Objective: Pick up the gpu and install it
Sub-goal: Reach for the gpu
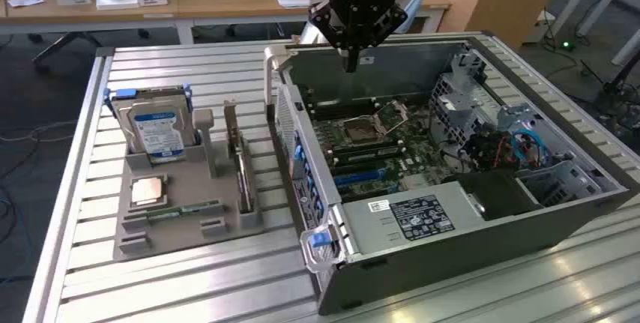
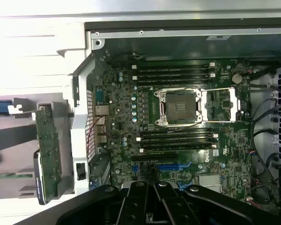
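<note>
1. GPU [image 1: 242,177]: stands on its long edge in a slot of the grey holder [image 1: 175,233], on the holder's side nearest the PC case [image 1: 470,233]. Not picked up, nothing touching it.
2. On the wrist cam I see the GPU edge-on, its board side studded w/ small components. It sits just beside the case's outer wall but apart from it.
3. Jaws: clenched on nothing. In the ext. view they hang over the far side of the open case, above the motherboard [image 1: 375,151] and well apart from the GPU.
4. Case lies on its side w/ the panel off and the motherboard facing up. The CPU socket [image 1: 362,130] is bare, w/ its metal frame flipped open beside it. Black RAM slots [image 2: 175,70] run along two sides of the socket. A blue expansion slot [image 2: 175,166] sits on the part of the board closest to the jaws on the wrist cam.
5. Holder also carries a hard drive [image 1: 155,128] w/ a blue-white label, upright at the far end. A CPU chip [image 1: 148,188] lies flat in a pocket, and a green memory stick [image 1: 185,209] stands on its long edge next to it.
6. PSU [image 1: 420,218] w/ a dark label fills the case's near end. Blue cables [image 1: 527,147] sit toward the ext. view's right.
7. Everything rests on a slatted aluminium counter [image 1: 180,285]. Wooden desks [image 1: 100,12] stand behind it.
</note>
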`<state>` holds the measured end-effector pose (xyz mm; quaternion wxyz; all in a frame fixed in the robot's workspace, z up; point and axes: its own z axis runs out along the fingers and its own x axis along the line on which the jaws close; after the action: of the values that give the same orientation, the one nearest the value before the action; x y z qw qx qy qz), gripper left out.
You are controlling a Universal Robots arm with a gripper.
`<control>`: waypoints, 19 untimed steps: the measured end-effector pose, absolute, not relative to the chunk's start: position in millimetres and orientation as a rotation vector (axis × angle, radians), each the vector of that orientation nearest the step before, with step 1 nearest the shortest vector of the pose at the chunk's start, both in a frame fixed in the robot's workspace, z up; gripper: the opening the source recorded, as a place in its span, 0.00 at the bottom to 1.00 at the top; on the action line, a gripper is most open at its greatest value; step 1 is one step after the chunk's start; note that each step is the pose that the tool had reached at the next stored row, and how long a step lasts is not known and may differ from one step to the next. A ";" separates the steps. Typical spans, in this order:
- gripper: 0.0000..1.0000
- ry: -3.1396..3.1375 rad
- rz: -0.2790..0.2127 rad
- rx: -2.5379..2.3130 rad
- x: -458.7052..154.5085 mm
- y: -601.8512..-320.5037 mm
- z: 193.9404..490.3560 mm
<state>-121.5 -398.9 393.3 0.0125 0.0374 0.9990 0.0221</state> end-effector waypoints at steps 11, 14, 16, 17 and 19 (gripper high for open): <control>0.11 3.114 0.069 0.117 -121.4 -398.9 393.3; 0.11 3.114 0.069 0.116 -122.3 -398.8 393.2; 0.11 3.114 0.069 0.117 -126.6 -398.8 393.1; 0.11 3.114 0.069 0.117 -129.2 -398.8 393.1; 0.11 3.114 0.069 0.117 -135.3 -398.8 392.9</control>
<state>-135.3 -398.8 392.9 0.0125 0.0374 0.9990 0.0221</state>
